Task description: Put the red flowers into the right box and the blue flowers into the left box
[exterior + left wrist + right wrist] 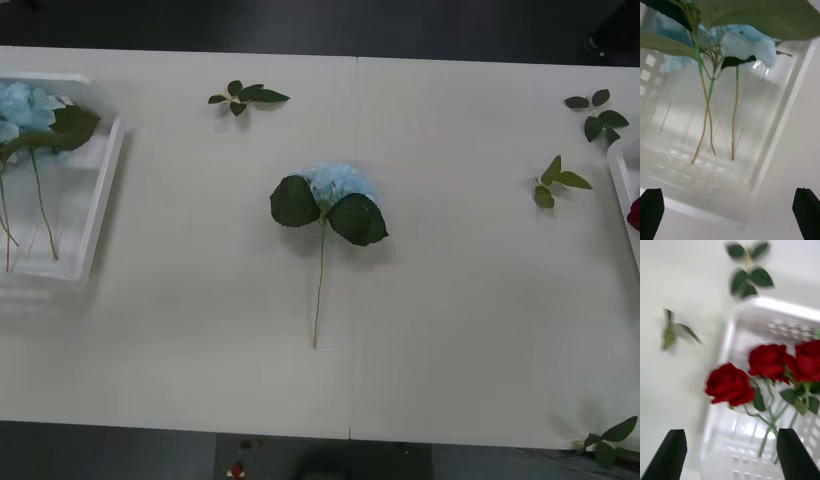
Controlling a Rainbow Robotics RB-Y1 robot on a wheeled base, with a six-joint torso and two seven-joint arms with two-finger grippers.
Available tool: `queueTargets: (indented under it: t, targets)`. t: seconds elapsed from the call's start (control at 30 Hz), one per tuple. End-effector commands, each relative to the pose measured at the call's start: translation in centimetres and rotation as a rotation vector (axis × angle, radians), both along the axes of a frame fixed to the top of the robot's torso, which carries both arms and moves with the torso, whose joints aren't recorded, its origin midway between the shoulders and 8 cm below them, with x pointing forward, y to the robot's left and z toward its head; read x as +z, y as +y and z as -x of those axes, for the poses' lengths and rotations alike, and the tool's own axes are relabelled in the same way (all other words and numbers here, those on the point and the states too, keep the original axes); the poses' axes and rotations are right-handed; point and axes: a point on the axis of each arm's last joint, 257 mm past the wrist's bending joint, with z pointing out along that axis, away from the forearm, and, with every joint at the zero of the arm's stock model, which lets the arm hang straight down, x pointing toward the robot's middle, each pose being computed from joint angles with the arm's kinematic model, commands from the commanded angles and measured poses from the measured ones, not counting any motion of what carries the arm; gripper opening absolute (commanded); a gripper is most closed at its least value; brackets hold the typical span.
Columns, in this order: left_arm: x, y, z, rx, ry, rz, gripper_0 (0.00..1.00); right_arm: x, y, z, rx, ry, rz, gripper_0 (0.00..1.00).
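Sorting nearly done: pale-blue fluffy flower (pixel 338 187) loose mid-table, next for latticed white left tray (pixel 100 200); both black-fingered grippers (pixel 730 213) (pixel 730 453) released, empty.

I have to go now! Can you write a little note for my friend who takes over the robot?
Right gripper: open, empty, above the right box, which holds three red flowers.
Left gripper: open, empty, above the left box, which holds blue flowers.
Done: all three visible reds are boxed.
Left: one blue flower lies mid-table and probably goes into the left box next. Leave the loose leaf sprigs.
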Motion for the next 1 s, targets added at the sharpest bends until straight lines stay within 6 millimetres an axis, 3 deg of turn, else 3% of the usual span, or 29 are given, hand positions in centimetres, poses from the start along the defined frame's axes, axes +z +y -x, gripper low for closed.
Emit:
queueTargets:
  t: [0.03, 0.2, 0.4, 0.6, 0.83, 1.0]
  targets:
    - [3.5, -3.7, 0.4, -0.026, 0.014, 0.042, 1.0, 7.0, 4.7, -0.1, 0.171, -0.089, 0.014, 0.7]
    - [4.0, -10.7, 0.3, -0.099, 0.035, 0.101, 1.0, 6.7, 13.2, 1.3, 0.569, -0.08, 0.104, 0.7]
    - [3.4, -19.6, -1.2, -0.174, 0.015, 0.18, 1.0, 4.3, 19.3, 3.5, 1.086, -0.108, 0.306, 0.7]
    - [1.2, -26.4, -3.3, -0.234, -0.005, 0.102, 1.0, 1.6, 21.9, 5.0, 1.178, -0.056, 0.268, 0.7]
    - [-2.3, -32.7, -5.6, -0.264, -0.037, 0.029, 1.0, -3.5, 24.2, 3.2, 1.182, -0.052, 0.262, 0.7]
    - [-5.1, -36.1, -6.4, -0.307, -0.048, 0.011, 1.0, -7.1, 25.6, 2.4, 1.178, -0.064, 0.279, 0.7]
